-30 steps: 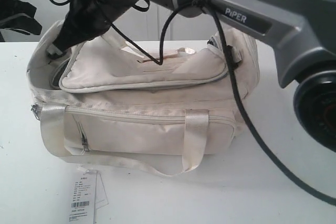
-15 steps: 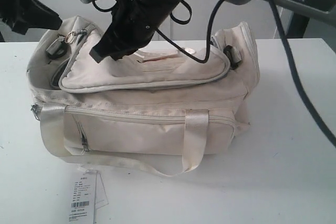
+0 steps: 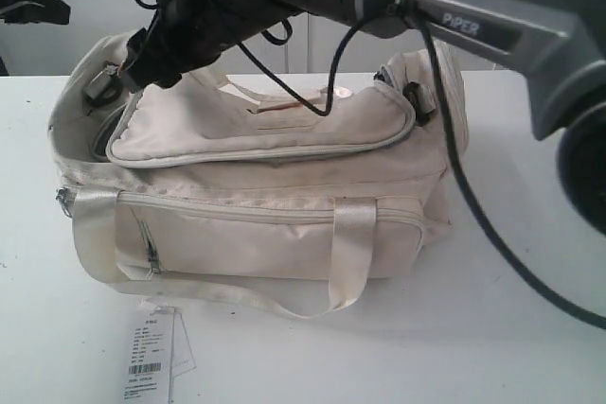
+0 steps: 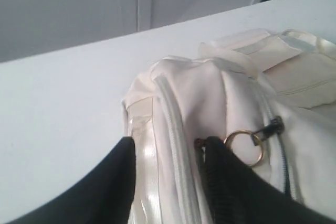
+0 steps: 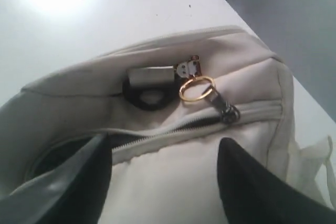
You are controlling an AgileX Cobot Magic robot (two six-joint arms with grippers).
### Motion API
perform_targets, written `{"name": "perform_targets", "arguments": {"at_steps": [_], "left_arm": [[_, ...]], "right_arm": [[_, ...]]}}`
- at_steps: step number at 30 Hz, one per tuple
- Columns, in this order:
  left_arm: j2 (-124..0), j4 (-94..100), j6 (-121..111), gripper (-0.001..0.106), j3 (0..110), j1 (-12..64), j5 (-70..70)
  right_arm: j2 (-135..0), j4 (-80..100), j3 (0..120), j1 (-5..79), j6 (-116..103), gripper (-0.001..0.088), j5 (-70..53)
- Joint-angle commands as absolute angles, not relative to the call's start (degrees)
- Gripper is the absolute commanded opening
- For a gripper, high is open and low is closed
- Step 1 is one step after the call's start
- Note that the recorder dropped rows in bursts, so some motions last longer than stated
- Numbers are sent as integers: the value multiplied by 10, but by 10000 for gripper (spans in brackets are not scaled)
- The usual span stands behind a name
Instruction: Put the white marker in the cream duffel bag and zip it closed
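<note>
Right gripper (image 5: 163, 150), jaws wide apart and empty, over bag (image 3: 284, 224) zipper (image 5: 173, 124); moved toward 10 o'clock from flap. Left gripper (image 4: 168, 142) apart, straddling bag end.

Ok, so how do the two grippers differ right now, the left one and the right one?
Place: the right gripper hangs over the cream duffel bag's left end in the exterior view; the left gripper sits off the bag, at that view's upper left edge.
Aim: the right gripper looks down on the partly open top zipper and gold ring; the left gripper faces that end from outside.
Both have black fingers, are open and hold nothing.
</note>
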State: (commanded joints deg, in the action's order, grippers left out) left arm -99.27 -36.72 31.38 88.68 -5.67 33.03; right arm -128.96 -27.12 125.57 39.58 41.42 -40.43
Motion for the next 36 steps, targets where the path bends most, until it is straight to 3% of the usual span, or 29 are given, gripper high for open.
{"name": "perform_targets", "arguments": {"at_steps": [10, 17, 26, 36], "left_arm": [[-994, -366, 282, 483, 887, -57, 399], [-994, -338, 256, 646, 887, -57, 415], [-994, -309, 237, 645, 828, -68, 410], [-994, -410, 313, 645, 806, -68, 416]], "right_arm": [[-1380, -92, 1426, 440, 393, 564, -413], [-1402, -37, 1434, 443, 434, 564, -416], [-1422, -28, 1434, 443, 496, 564, -355], [-1454, 65, 1434, 439, 501, 550, -335]]}}
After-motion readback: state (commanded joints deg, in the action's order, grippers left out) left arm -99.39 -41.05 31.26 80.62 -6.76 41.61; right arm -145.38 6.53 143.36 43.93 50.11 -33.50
